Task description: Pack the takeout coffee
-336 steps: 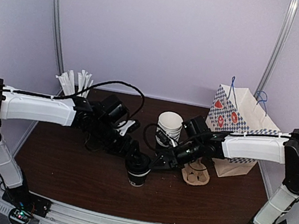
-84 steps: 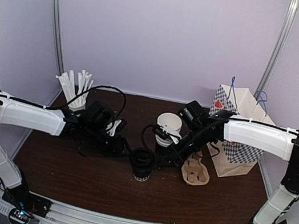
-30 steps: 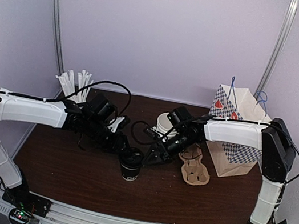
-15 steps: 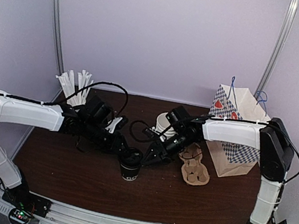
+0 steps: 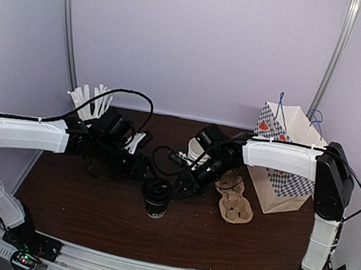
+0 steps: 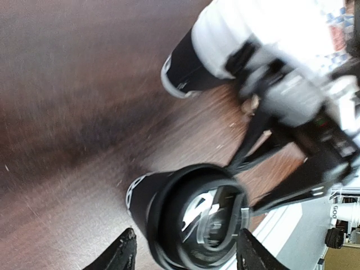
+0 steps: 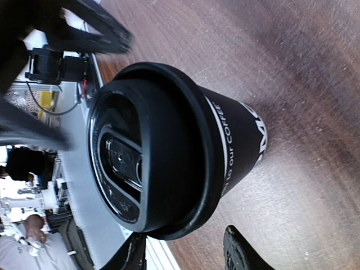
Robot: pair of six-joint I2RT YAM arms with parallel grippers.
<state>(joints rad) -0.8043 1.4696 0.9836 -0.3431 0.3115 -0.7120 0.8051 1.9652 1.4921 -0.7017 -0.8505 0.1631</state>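
Observation:
The takeout coffee (image 5: pixel 156 200) is a dark paper cup with white lettering and a black dome lid, standing upright on the brown table. My left gripper (image 5: pixel 144 170) is open just left of its lid. My right gripper (image 5: pixel 175 184) is open just right of it. In the left wrist view the cup (image 6: pixel 194 222) lies just beyond the open fingertips of the left gripper (image 6: pixel 185 256). In the right wrist view the lidded cup (image 7: pixel 163 146) fills the middle, beyond the spread tips of the right gripper (image 7: pixel 185 256). Neither gripper holds it.
A stack of lidless white cups (image 5: pixel 198 152) stands behind the right gripper. A brown cardboard cup carrier (image 5: pixel 234 202) lies to the right, beside an open patterned paper bag (image 5: pixel 287 164). A cup of white sticks (image 5: pixel 92 102) stands at the back left.
The left arm has drawn back a little to the left and the right gripper has shifted slightly left. The coffee stands where it did half a second ago.

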